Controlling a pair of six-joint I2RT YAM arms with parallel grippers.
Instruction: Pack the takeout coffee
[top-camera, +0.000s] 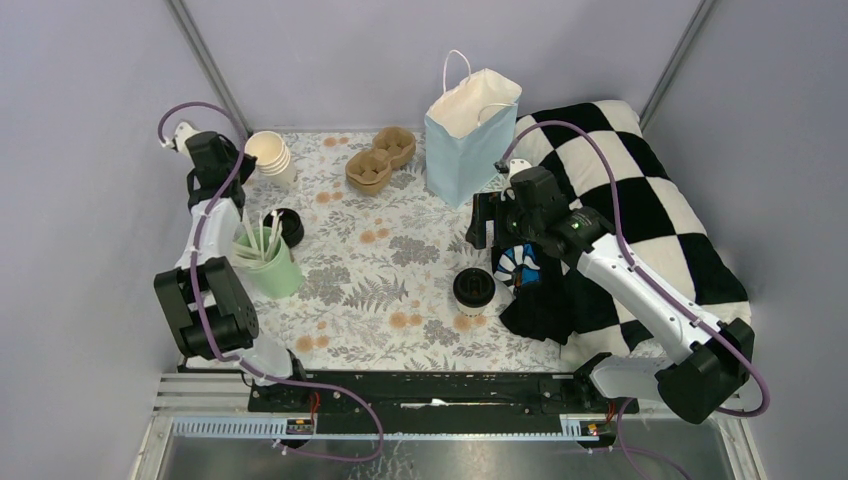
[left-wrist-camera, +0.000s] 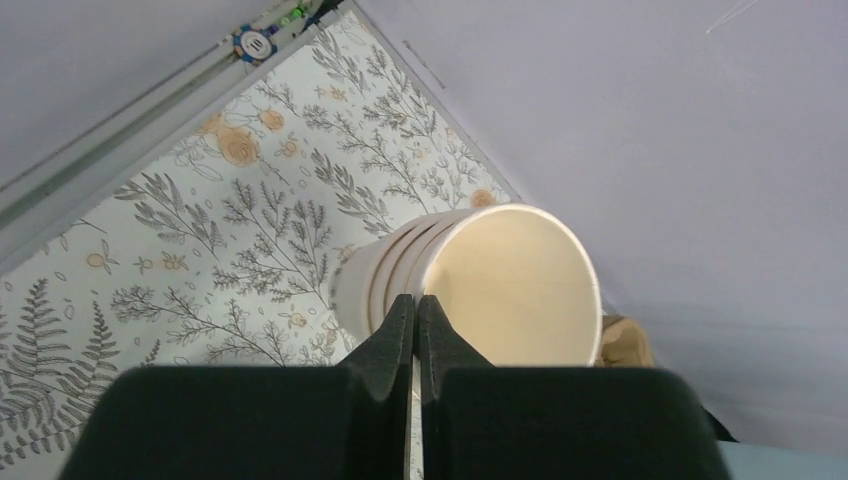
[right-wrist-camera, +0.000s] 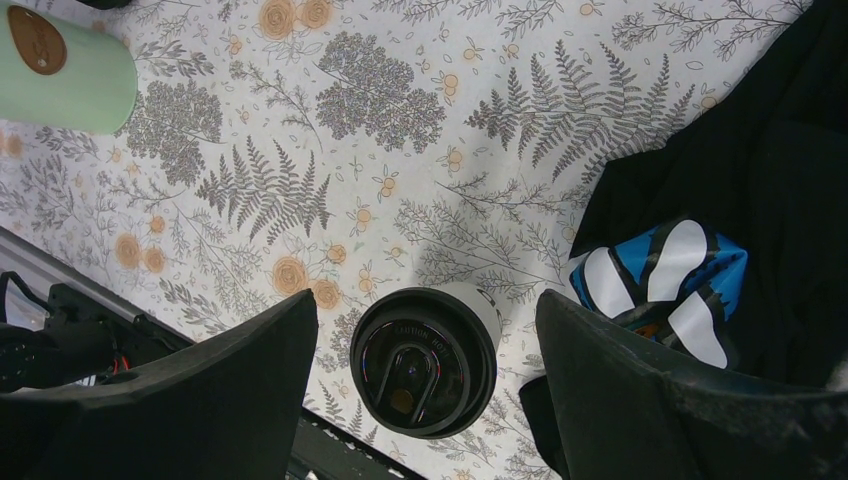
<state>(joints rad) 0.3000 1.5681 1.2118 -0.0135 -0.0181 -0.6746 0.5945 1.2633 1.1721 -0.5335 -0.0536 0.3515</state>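
Observation:
One takeout coffee cup (top-camera: 474, 288), white with a black lid, stands on the floral table near the middle right. In the right wrist view this cup (right-wrist-camera: 425, 362) sits below and between the wide-apart fingers of my right gripper (right-wrist-camera: 425, 305), which is open and holds nothing. My right gripper (top-camera: 487, 232) hovers just behind that cup. A stack of black lids (top-camera: 287, 226) stands at the left, behind the mint-green cup (top-camera: 270, 264). The blue paper bag (top-camera: 468, 142) stands open at the back. My left gripper (left-wrist-camera: 416, 302) is shut on the rim of the stack of cream cups (left-wrist-camera: 480, 285).
A cardboard cup carrier (top-camera: 380, 160) lies left of the bag. A black-and-white checked cushion (top-camera: 640, 215) fills the right side, with black cloth (right-wrist-camera: 760, 180) and a blue-and-white striped thing (top-camera: 520, 265) at its edge beside the cup. The stack of cream cups (top-camera: 271, 156) is far left.

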